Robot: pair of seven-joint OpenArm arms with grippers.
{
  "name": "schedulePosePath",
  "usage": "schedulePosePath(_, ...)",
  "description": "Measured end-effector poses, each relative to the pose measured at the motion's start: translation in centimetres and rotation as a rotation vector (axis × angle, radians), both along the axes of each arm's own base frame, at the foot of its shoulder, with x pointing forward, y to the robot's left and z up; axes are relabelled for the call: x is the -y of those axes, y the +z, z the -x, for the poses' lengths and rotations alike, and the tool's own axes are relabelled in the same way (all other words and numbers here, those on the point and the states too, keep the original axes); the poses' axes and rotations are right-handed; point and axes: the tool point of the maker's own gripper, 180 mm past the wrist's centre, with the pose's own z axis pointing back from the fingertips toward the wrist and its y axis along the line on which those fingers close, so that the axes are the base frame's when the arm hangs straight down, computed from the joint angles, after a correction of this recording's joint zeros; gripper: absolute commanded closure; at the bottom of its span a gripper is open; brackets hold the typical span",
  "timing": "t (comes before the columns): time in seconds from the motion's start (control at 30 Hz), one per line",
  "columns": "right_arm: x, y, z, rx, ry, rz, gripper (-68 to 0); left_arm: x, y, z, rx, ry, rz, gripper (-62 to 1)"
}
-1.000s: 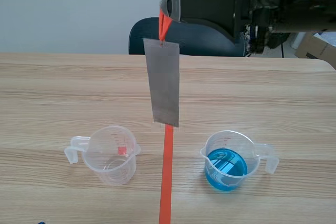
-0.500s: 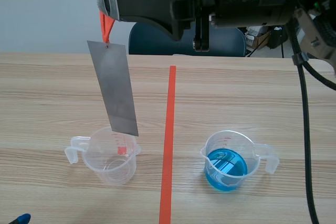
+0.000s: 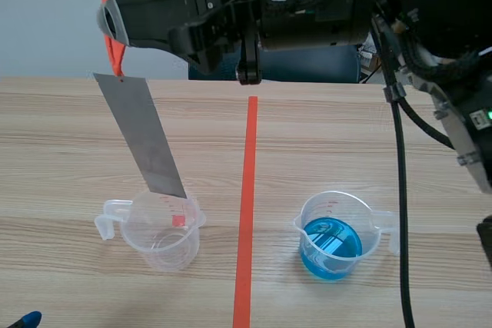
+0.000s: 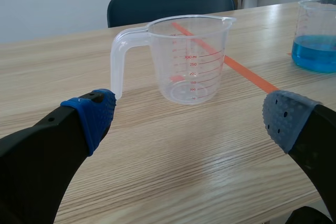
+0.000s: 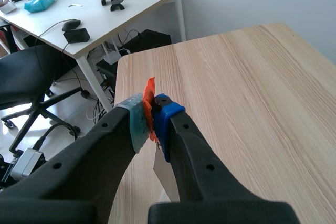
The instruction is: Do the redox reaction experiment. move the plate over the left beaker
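Since a second ago, my right arm has swung across from the middle tape line (image 3: pixel 247 190) to the left side, and the plate (image 3: pixel 142 136) went along with it. Back then the plate hung over the line. Now its low end is right at the rim of the left beaker (image 3: pixel 163 224).

My right gripper (image 3: pixel 114 24) is closed tight. It holds the plate up by the orange tab (image 5: pixel 150 98) at its top. The plate hangs tilted, with its top further out to the left and its low end by the beaker.

My left gripper (image 4: pixel 191 114) is wide open and holds nothing. It sits low over the table (image 3: pixel 77 136), just in front of the left beaker (image 4: pixel 191 59), which looks clear with nothing inside it.

The right beaker (image 3: pixel 332 236) with the blue liquid (image 4: pixel 317 56) stands on the other side of the line, well apart from the plate.

I think the move is nearly done. The plate is on the left side and close to where it should be. I cannot tell if its low end is right above the beaker's mouth or a bit behind it. What may be left is a small push to line it up.
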Motion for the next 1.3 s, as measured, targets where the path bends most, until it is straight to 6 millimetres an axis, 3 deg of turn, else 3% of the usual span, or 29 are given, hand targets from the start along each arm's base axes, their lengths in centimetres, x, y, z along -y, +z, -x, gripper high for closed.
schedulePosePath(0.33,-1.3,-1.8,-0.7,-0.039,-0.016,0.024,-0.4,0.0,0.0,0.0,0.0,0.0,0.0,-58.8)
schedulePosePath(0.77,-1.9,-0.6,-0.9,-0.028,-0.022,-0.035,-0.4,0.2,0.7,-0.6,0.033,-0.005,0.004,-58.7)
schedulePosePath(0.97,-2.8,-0.9,0.2,-0.031,0.018,-0.024,-0.4,0.2,0.9,-0.7,0.04,-0.007,0.004,-58.7)
schedulePosePath(1.3,-2.8,-0.9,0.2,-0.032,0.019,-0.024,-0.4,0.2,0.9,-0.7,0.04,-0.007,0.004,-58.7)
